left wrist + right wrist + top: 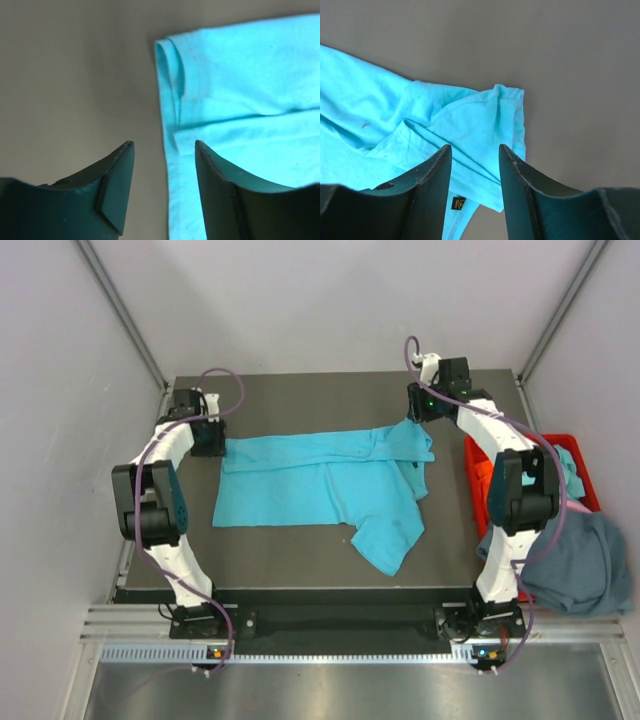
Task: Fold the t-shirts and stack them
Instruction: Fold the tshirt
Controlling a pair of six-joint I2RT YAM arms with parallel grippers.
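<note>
A bright turquoise t-shirt [320,485] lies spread and partly folded on the dark table, one sleeve hanging toward the near edge. My left gripper [209,436] is open and empty, just off the shirt's far left corner; in the left wrist view that gripper [164,144] straddles the shirt's left edge [172,125]. My right gripper [420,405] is open and empty over the shirt's far right corner; in the right wrist view that gripper [475,147] is above a turned-over sleeve [485,125]. A slate blue-grey t-shirt [575,560] hangs over the red bin.
A red plastic bin [580,455] stands off the table's right edge, with more cloth [570,468] in it. The dark table [300,395] has metal rails along its left and right edges. Grey walls surround it.
</note>
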